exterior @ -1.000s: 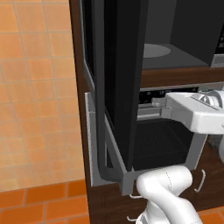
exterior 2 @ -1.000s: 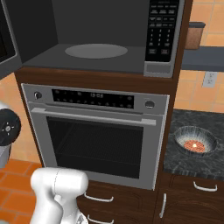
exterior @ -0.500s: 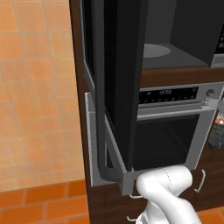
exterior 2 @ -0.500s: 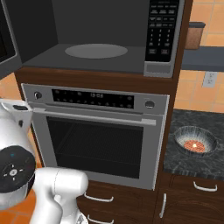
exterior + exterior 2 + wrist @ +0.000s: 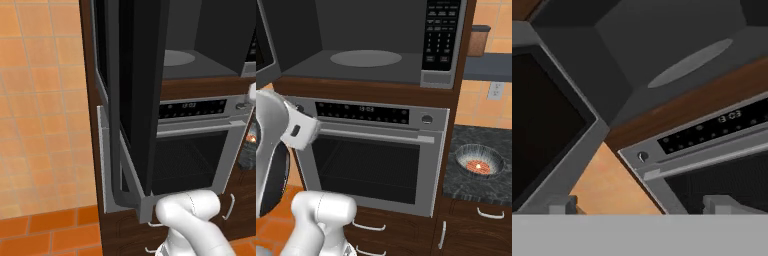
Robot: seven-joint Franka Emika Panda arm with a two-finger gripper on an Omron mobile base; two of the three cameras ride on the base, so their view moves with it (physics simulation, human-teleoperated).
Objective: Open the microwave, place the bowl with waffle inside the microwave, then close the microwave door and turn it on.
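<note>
The microwave [image 5: 326,35] stands open above the oven, its grey cavity showing the round pale turntable [image 5: 366,57]. The microwave door [image 5: 137,100], a black panel, is swung far out to the left; it also fills the left of the hand view as a dark pane, the microwave door [image 5: 547,115]. The clear ribbed bowl [image 5: 481,156] with the waffle sits on the dark counter to the right of the oven. My gripper [image 5: 642,205] is open with nothing between its fingertips [image 5: 562,204]. It hangs in front of the oven's upper left corner and looks up into the cavity.
The silver oven [image 5: 371,155] with its display strip and horizontal handle sits directly under the microwave. My white arm [image 5: 276,145] rises at the left, near the open door. Wooden drawers [image 5: 476,215] lie beneath the counter. An orange tiled wall [image 5: 40,100] is left of the cabinet.
The arm has come further in from the left edge, growing large in the right base view. The jaws stayed open. Door and bowl have not moved.
</note>
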